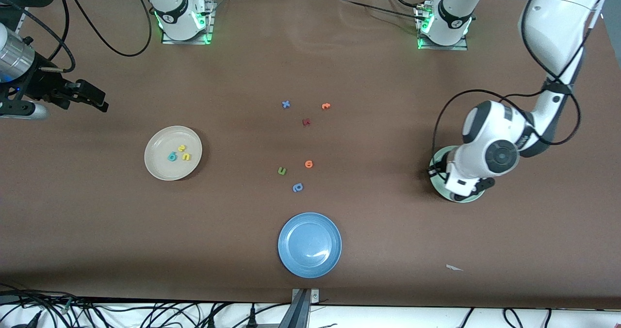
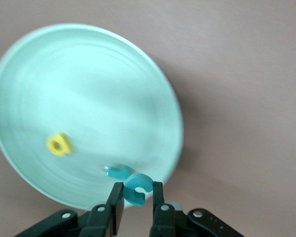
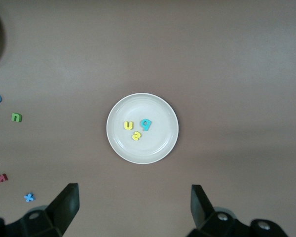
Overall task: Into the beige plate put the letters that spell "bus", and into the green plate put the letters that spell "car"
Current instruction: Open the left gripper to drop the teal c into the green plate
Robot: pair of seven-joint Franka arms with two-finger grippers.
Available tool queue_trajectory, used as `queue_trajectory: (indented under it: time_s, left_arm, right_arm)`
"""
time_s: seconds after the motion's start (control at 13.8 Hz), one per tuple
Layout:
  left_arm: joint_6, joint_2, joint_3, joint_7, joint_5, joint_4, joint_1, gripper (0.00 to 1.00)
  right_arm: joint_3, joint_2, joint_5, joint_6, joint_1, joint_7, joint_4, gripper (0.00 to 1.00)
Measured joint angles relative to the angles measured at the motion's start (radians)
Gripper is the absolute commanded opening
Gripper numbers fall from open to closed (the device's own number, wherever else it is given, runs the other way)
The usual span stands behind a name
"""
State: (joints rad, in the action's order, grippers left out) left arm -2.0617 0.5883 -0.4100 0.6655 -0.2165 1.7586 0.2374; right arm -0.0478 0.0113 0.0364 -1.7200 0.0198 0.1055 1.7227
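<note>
My left gripper [image 2: 138, 195] is shut on the teal "c" [image 2: 138, 189] and holds it over the rim of the green plate [image 2: 89, 84]. On that plate lie the yellow "a" [image 2: 59, 144] and a teal letter [image 2: 117, 171], blurred. In the front view the left arm's hand covers most of the green plate [image 1: 473, 198]. The beige plate [image 1: 162, 170] holds the teal "b" [image 1: 171, 156], yellow "s" [image 1: 182, 148] and yellow "u" [image 1: 186, 157]. My right gripper [image 1: 97, 100] waits open and empty, high over the right arm's end of the table, looking down on the beige plate [image 3: 163, 148].
A blue plate [image 1: 309, 244] lies near the front edge. Loose letters sit mid-table: a blue x [image 1: 285, 104], an orange one [image 1: 325, 106], a dark red one [image 1: 306, 122], another orange [image 1: 309, 163], a green one [image 1: 282, 171], a blue rounded one [image 1: 297, 188].
</note>
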Motion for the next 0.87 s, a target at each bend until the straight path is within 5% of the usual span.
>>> queue_trajectory:
  time_s: [0.14, 0.22, 0.36, 0.87]
  left_arm:
    - [0.003, 0.015, 0.002, -0.044, -0.059, 0.011, 0.04, 0.31]
    - [0.002, 0.027, 0.002, -0.05, -0.078, 0.015, 0.047, 0.43]
    - [0.001, 0.048, 0.001, -0.051, -0.089, 0.016, 0.048, 0.98]
    - [0.033, 0.0, -0.013, -0.064, -0.089, -0.073, 0.049, 1.0]
  right_arm:
    - [0.0, 0.0, 0.0, 0.0, 0.0, 0.0, 0.0, 1.0]
    - [0.0, 0.0, 0.0, 0.0, 0.001, 0.0, 0.0, 1.0]
    - [0.0, 0.0, 0.0, 0.0, 0.001, 0.0, 0.0, 1.0]
    - [0.0, -0.001, 0.0, 0.0, 0.002, 0.0, 0.0, 1.0]
